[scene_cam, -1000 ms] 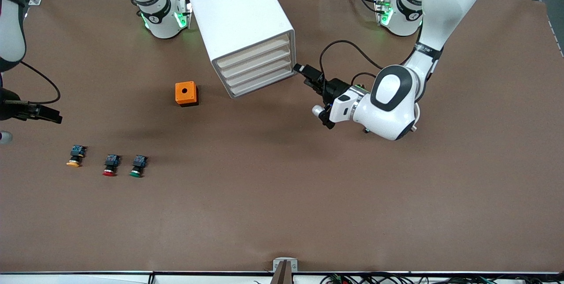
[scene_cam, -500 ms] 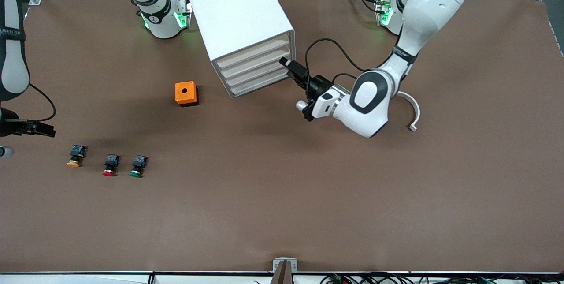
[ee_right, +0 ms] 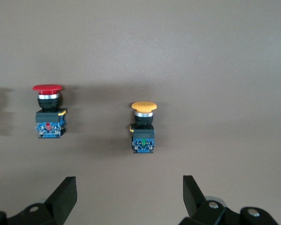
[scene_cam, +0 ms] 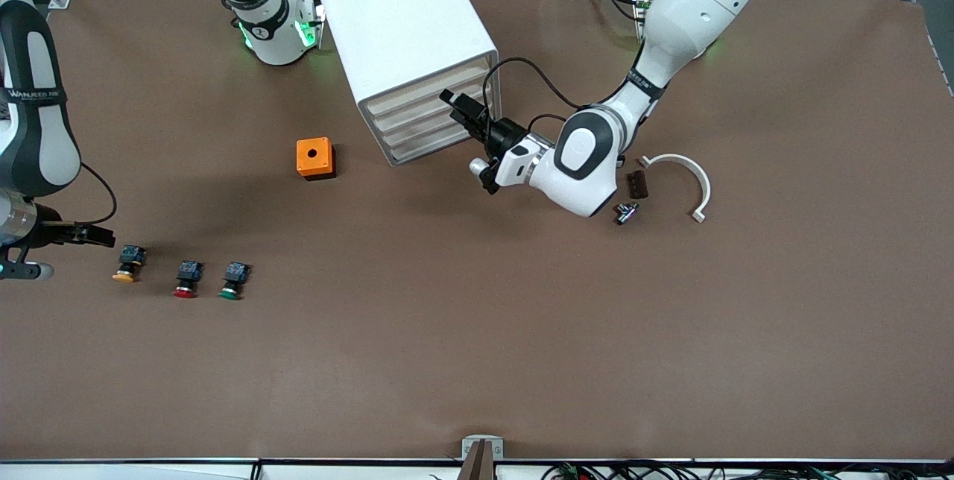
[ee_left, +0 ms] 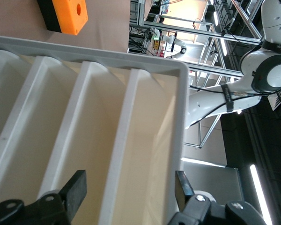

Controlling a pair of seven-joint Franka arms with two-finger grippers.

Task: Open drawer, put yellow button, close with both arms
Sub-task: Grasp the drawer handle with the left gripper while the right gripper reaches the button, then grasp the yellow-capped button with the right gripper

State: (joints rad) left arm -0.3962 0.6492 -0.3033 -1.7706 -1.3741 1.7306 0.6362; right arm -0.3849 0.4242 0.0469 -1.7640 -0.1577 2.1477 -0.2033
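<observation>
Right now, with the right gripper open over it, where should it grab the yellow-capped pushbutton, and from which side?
Best bet: the black-and-blue body of the yellow-capped pushbutton, not the round cap. It lies on its side on the brown table, cap toward the front camera, so come straight down from above with the open right gripper, fingers closing across the body's flat sides. The red-capped pushbutton beside it looks clear of the fingers.

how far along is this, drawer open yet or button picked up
Nothing is finished yet. All four drawers of the cabinet look shut, and the yellow button lies on the table beside the red button and the green button. In hand: the left gripper is at the top drawer, fingers either side of its front; the right gripper, open, hovers by the yellow button. Left: opening, placing, closing.
</observation>
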